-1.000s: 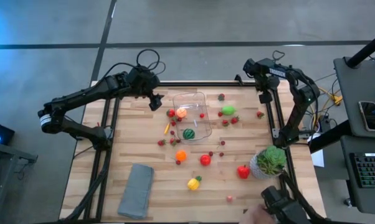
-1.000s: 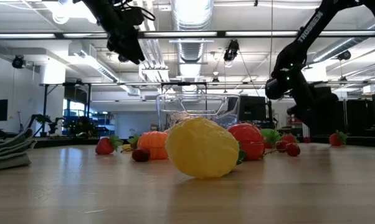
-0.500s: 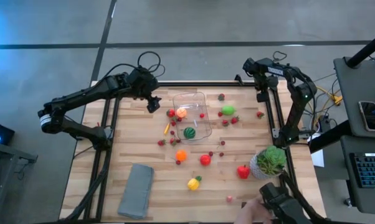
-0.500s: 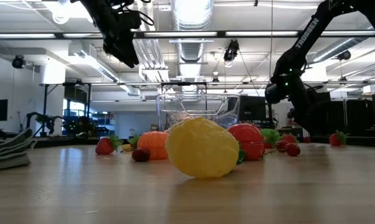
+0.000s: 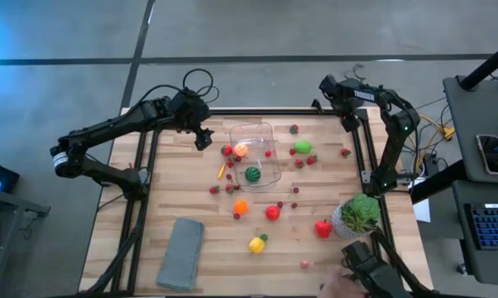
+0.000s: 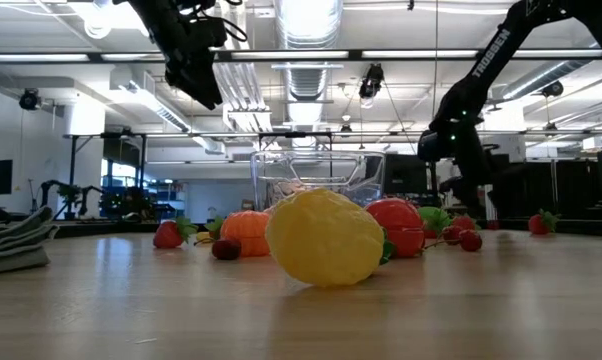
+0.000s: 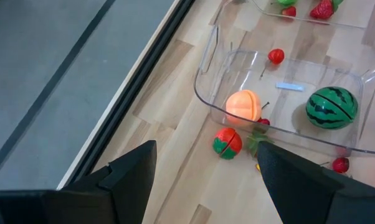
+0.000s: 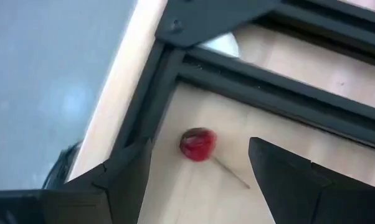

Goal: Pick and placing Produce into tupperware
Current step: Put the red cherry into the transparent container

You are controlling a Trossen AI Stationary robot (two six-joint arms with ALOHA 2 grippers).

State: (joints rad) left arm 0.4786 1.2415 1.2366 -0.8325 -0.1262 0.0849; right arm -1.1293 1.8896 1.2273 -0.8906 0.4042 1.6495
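High view, left tool [image 5: 204,137] open and empty above tabletop [image 5: 150,207] beside tupperware [image 5: 256,153], tupperware holding orange fruit [image 5: 241,150], watermelon [image 5: 251,175] and small berries, remaining produce [image 5: 271,212] scattered around, right tool [image 5: 349,124] open over cherry [image 8: 197,144] at far right corner

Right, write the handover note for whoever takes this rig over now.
Left gripper: open, empty, raised beside the tupperware near the table's far left edge.
Right gripper: open, empty, at the far right corner over a cherry.
Done: a peach-coloured fruit, a watermelon and a small red piece lie in the tupperware.
Left: the rest is loose on the table, including the tomato beside the tupperware, the lemon, the orange, the red pepper, the green piece and scattered berries.
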